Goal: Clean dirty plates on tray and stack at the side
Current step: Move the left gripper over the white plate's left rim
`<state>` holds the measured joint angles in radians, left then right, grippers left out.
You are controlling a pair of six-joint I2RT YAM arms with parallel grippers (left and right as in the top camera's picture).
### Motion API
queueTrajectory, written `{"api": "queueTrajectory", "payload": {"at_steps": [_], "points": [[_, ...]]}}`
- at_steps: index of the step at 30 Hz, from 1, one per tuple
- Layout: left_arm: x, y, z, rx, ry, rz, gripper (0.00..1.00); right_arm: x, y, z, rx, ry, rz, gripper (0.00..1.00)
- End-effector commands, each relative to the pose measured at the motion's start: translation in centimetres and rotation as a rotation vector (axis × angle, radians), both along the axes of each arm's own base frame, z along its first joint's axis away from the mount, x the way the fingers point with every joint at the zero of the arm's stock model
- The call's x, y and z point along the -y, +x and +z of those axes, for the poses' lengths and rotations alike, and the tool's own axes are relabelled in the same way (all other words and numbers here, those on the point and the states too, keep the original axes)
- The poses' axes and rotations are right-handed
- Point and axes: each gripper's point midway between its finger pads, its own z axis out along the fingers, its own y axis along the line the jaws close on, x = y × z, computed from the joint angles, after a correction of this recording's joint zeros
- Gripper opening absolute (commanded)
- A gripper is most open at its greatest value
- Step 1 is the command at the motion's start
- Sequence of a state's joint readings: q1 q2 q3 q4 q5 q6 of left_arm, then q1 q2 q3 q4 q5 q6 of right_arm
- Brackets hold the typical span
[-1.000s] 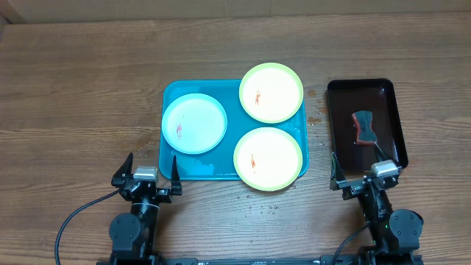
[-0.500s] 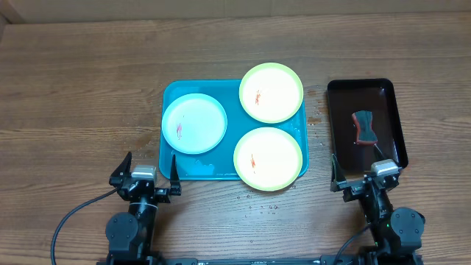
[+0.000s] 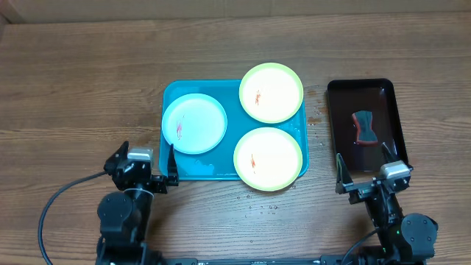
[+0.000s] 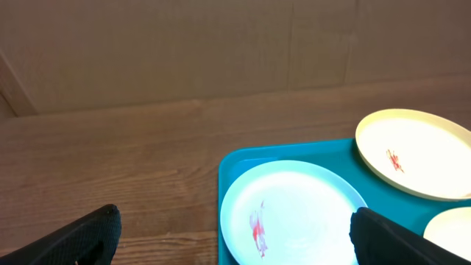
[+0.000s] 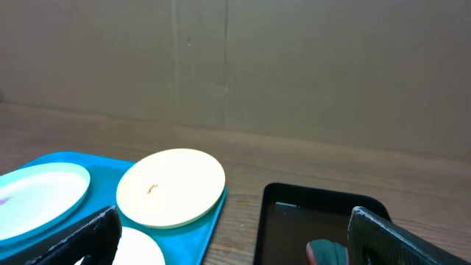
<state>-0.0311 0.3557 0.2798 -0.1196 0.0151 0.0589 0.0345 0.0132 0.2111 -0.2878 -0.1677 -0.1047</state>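
Observation:
The turquoise tray point(image 3: 191, 169) lies mid-table and holds three plates. The light blue-white plate point(image 3: 194, 124) sits at its left with a red smear. One yellow-green plate point(image 3: 271, 92) sits at the back right, another point(image 3: 268, 158) at the front right, each with a red smear. My left gripper point(image 3: 142, 163) is open and empty just in front of the tray's left corner. My right gripper point(image 3: 366, 174) is open and empty in front of the black tray. The left wrist view shows the blue-white plate point(image 4: 294, 213) and the tray point(image 4: 235, 158). The right wrist view shows the back yellow-green plate point(image 5: 171, 187).
A glossy black tray point(image 3: 388, 96) stands right of the turquoise tray and holds a dark sponge with red ends point(image 3: 363, 126). It also shows in the right wrist view point(image 5: 324, 213). Small water drops speckle the wood point(image 3: 261, 208) in front of the trays.
Both arms have shifted a little: the left gripper rose and moved slightly back, the right gripper rose too. Plates and trays have not moved.

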Motion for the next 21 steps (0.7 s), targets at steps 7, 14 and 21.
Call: {"api": "queueTrajectory", "payload": {"at_steps": [7,14,21], "points": [[0.4,1.2,3.5,-0.028,-0.012,-0.019,1.0,0.1,0.4,3.8,-0.036,0.006,-0.008,1.0],[1.1,1.9,4.8,-0.106,-0.034,-0.056,1.0,0.0,2.4,6.2,-0.157,0.024,-0.01,1.0],[2.0,3.1,5.5,-0.218,-0.051,-0.102,1.0,-0.1,4.5,7.6,-0.336,0.016,-0.012,1.0]]}}
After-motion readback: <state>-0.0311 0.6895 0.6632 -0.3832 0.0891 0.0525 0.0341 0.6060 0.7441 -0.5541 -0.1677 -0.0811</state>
